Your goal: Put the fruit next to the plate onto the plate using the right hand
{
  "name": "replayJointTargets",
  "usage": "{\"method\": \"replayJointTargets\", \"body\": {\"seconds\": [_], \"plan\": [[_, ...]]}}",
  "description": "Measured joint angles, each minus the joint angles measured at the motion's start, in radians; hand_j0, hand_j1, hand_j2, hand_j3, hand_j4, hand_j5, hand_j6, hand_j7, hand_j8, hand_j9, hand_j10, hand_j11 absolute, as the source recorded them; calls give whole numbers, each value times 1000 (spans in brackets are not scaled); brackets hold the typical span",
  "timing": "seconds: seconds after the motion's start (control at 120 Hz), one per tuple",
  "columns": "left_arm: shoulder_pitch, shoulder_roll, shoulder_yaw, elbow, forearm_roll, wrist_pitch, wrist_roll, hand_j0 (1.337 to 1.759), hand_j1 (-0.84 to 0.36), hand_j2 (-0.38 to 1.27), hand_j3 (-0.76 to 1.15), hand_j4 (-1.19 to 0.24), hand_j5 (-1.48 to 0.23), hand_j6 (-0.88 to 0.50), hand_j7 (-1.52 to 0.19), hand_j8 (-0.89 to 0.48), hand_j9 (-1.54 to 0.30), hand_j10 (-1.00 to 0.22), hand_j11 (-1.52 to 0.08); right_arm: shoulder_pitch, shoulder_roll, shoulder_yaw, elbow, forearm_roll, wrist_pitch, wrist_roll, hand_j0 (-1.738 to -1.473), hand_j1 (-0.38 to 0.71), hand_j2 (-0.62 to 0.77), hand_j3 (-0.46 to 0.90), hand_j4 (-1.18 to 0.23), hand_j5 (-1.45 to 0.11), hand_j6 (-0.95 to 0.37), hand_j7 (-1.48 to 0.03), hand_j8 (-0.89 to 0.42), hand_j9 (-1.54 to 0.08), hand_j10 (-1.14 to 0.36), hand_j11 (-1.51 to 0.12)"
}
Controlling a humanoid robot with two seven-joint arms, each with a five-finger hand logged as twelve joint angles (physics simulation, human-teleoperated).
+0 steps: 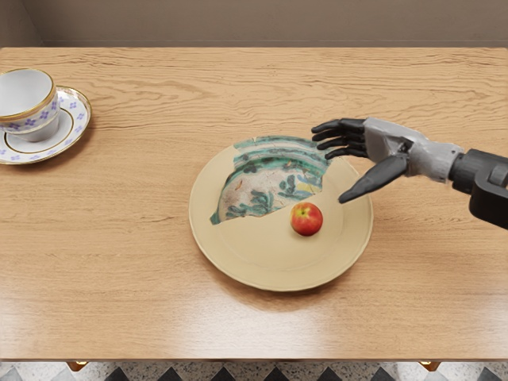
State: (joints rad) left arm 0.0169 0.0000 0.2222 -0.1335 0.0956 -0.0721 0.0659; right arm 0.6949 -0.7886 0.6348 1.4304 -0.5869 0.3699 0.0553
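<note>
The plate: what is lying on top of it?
A red-yellow fruit lies on the plate, beside its green painted pattern. The right hand, fingers spread, holds nothing and covers a bit of the far rim.

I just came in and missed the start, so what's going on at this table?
The robot's right hand hovers open over the far right edge of the plate, holding nothing. The apple lies on the plate, right of its middle and apart from the hand. A teacup on its saucer stands at the far left.
</note>
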Motion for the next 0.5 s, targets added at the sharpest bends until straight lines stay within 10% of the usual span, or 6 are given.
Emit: {"method": "replayJointTargets", "body": {"seconds": [0.5], "plan": [[0,0,0,0,0,0,0,1658,55,49,0,-245,-318,-245,-318,-245,-318,-245,-318,-6,-248,0,-62,443,238,-27,-1658,-282,2,0,-59,-79,-56,-78,-55,-79,-58,-79]]}}
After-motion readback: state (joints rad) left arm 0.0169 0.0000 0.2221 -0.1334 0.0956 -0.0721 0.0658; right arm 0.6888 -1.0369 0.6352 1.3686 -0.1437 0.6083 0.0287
